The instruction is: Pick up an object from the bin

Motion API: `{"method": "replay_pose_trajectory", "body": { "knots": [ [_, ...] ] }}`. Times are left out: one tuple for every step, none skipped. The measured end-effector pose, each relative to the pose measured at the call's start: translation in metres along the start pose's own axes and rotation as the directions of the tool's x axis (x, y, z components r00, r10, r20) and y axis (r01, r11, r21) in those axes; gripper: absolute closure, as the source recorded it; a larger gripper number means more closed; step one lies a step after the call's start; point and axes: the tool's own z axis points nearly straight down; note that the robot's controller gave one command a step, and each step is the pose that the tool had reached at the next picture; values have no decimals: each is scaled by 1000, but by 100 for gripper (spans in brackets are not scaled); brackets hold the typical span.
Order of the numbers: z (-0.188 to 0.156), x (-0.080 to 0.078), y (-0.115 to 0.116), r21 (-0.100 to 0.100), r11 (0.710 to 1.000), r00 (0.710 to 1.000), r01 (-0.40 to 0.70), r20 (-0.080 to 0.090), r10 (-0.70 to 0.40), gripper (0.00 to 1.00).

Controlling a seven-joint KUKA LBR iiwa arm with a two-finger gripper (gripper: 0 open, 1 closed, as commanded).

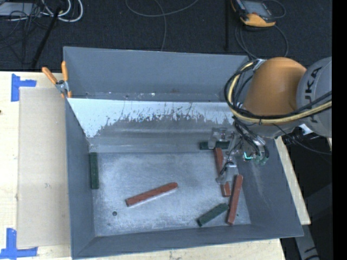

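Observation:
My gripper (232, 164) hangs low at the right side of the bin, under the orange dome. Just left of it a short red-brown stick (218, 158) lies lengthwise, close against the gripper. A small dark green piece (206, 144) sits by the back wall, to the gripper's upper left. Below the gripper lie a small red-brown stub (225, 188) and a longer red-brown stick (235, 199) that runs toward the front wall. Whether any of them is between the jaws cannot be made out.
A dark green stick (212, 214) lies slanted near the front right corner. A long red-brown stick (152, 194) rests in the middle of the floor. Another dark green stick (94, 170) lies along the left wall.

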Motion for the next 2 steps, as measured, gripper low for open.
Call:
{"method": "replay_pose_trajectory", "body": {
  "knots": [
    [49, 7, 69, -3, 996, 996, 88, 2, -88, 0],
    [107, 38, 120, -2, 998, 998, 64, 0, -64, 0]
  ]
}}
